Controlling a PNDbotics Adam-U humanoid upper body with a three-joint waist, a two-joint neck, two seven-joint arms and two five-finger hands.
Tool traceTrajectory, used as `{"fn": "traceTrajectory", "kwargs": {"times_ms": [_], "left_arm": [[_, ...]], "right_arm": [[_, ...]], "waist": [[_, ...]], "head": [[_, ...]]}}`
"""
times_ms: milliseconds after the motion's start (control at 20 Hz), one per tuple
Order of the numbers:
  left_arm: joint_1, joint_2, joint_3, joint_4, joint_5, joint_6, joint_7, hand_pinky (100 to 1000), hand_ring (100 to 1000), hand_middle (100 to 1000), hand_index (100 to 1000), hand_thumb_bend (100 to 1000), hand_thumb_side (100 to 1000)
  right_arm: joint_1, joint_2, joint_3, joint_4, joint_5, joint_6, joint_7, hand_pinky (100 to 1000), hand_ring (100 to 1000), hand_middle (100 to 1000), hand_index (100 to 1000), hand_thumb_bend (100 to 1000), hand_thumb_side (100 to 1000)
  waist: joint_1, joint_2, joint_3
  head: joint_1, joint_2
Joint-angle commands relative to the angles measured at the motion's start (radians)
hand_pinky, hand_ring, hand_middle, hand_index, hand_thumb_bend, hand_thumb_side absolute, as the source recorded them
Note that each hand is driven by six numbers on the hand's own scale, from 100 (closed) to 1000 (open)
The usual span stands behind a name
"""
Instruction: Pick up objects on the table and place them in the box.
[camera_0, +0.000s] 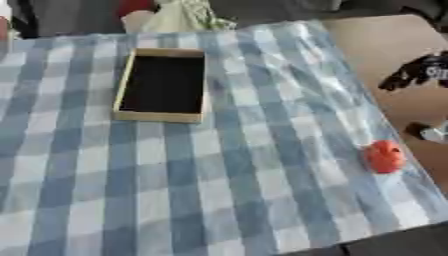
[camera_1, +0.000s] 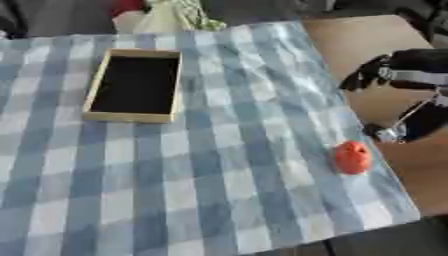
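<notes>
While the wooden box (camera_1: 134, 86) sits empty on the far left part of the blue-and-white checked tablecloth (camera_1: 219, 190), the only object to collect that shows is a small orange-red rounded thing (camera_1: 353, 157), perhaps a toy or fruit, lying near the cloth's right edge, well apart from the box. The robot's right hand (camera_1: 404, 75) hangs over the bare brown tabletop (camera_1: 367, 35) at the right, farther away than the orange thing and not touching it; its dark fingers look bent, though whether they are clenched or merely relaxed I cannot tell, and they seem to hold nothing. The left hand shows in neither view. The step in hand is, by my judgement, the reach for the orange thing, with none of the task done yet since the box's dark inside is bare. To do it well, the right hand should come nearward and leftward until it stands over the thing, fingers spread before descending, then close round its middle rather than nudge it from the side, since a rounded body on loose, wrinkled cloth may roll off the near-right edge. Lifting it clear of the folds before carrying it left and far across the cloth would avoid dragging the fabric and shifting the box.
</notes>
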Motion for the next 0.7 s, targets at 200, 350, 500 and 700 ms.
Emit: {"fn": "traceTrajectory", "kwargs": {"times_ms": [200, 350, 500, 700], "left_arm": [[-0.009, 0.031, 0.008, -0.014, 0.001, 0.001, -0.005, 787, 788, 737, 825, 565, 701], [-0.009, 0.03, 0.008, -0.014, 0.0, 0.0, -0.005, 786, 788, 737, 825, 564, 701], [-0.008, 0.03, 0.009, -0.014, -0.001, 0.001, -0.004, 786, 788, 737, 825, 564, 701], [-0.007, 0.028, 0.01, -0.014, -0.002, 0.0, -0.003, 786, 788, 737, 825, 564, 700]], "right_arm": [[0.0, -0.015, -0.002, 0.005, -0.005, -0.003, 0.005, 818, 840, 793, 905, 280, 153], [0.006, -0.014, 0.003, 0.01, -0.006, -0.003, 0.007, 817, 840, 793, 903, 274, 160], [0.014, -0.009, 0.006, 0.015, -0.01, -0.003, 0.006, 816, 839, 791, 902, 263, 169], [0.02, -0.002, 0.009, 0.02, -0.008, -0.004, 0.003, 815, 839, 791, 900, 258, 175]], "waist": [[0.001, -0.017, -0.001], [0.001, -0.015, -0.002], [0.001, -0.011, -0.003], [0.002, -0.007, -0.004]], "head": [[0.009, -0.01], [0.019, -0.019], [0.026, -0.04], [0.025, -0.065]]}}
